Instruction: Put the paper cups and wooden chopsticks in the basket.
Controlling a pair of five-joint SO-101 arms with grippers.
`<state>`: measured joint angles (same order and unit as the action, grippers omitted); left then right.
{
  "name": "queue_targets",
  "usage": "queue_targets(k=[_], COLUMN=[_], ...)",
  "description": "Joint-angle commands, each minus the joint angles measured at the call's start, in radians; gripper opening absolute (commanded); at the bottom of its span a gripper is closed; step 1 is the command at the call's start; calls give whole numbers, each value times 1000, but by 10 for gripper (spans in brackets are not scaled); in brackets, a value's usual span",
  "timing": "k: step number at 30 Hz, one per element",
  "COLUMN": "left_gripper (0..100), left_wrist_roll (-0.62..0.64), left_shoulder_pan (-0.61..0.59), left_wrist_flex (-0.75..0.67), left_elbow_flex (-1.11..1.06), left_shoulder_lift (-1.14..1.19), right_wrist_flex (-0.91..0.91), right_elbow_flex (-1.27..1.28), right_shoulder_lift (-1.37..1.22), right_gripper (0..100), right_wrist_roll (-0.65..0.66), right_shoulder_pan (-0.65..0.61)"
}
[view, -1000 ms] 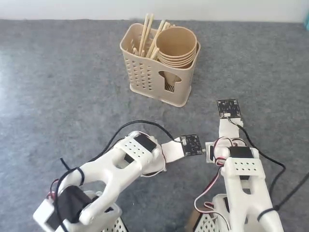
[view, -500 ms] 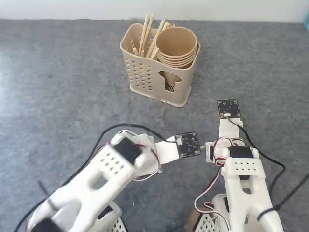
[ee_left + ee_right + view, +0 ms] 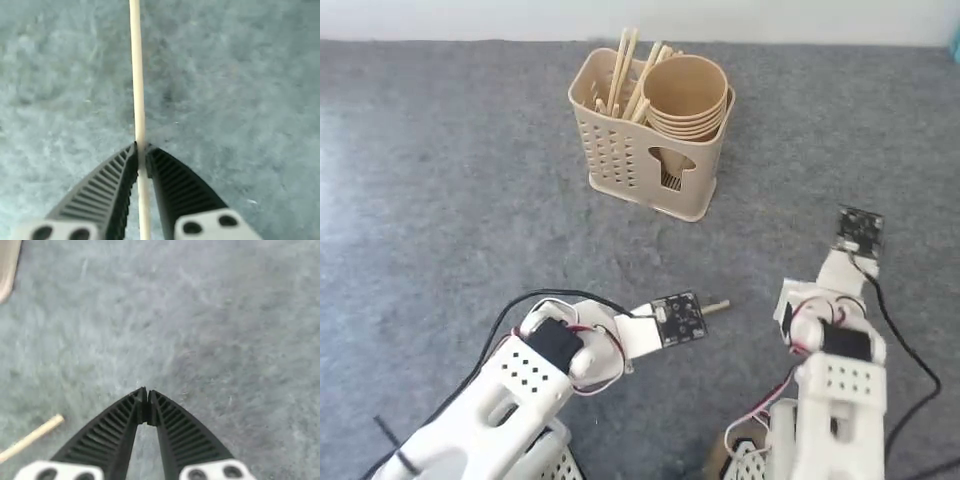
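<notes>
Gripping a thin, pale, straight chopstick is the left pincer; right pincer together.

Left arm sits low at near left, forearm angled inward toward the middle, wrist end leading. Left gripper aims downward, its ribbed black fingers pinched together on a wooden chopstick that runs between them and out past the tips. Right arm stands at near right, stretched straight away from its base and well apart from the left arm; right gripper aims downward too, both fingertips pressed against each other, jaws fully closed.
</notes>
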<state>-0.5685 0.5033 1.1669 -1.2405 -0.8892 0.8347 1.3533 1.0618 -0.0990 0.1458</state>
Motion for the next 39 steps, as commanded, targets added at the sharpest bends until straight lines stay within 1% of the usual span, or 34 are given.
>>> queue_targets(k=[1, 4, 11, 18, 25, 28, 30, 33, 35, 37, 39], left_gripper=[13, 13, 12, 12, 12, 12, 12, 12, 12, 12, 12], left_wrist_roll=[2, 20, 175, 292, 344, 347, 347, 356, 394, 413, 411], left_shoulder_pan=[-55, -80, -110, -120, -109, -55, 8, 110, 158, 163, 130], left_wrist_flex=[-44, -40, -38, -32, 86, 176, 233, 295, 310, 308, 298], left_elbow_flex=[8, 38, 136, 243, 383, 435, 461, 487, 501, 503, 504], left_shoulder_lift=[-34, -34, -34, -35, -35, -44, -87, -212, -298, -359, -382], right_wrist_flex=[-8, -8, -8, -8, -8, -8, -8, -8, -8, -8, -8], right_elbow_flex=[49, 114, 209, 218, 218, 216, 216, 216, 216, 216, 216], right_shoulder_lift=[186, 325, 530, 549, 549, 549, 549, 549, 549, 549, 549], right_gripper=[9, 8, 8, 8, 8, 8, 8, 8, 8, 8, 8], right_wrist_roll=[-26, -38, -46, -46, -46, -46, -46, -46, -46, -46, -46], right_shoulder_pan=[13, 13, 13, 13, 13, 13, 13, 13, 13, 13, 13])
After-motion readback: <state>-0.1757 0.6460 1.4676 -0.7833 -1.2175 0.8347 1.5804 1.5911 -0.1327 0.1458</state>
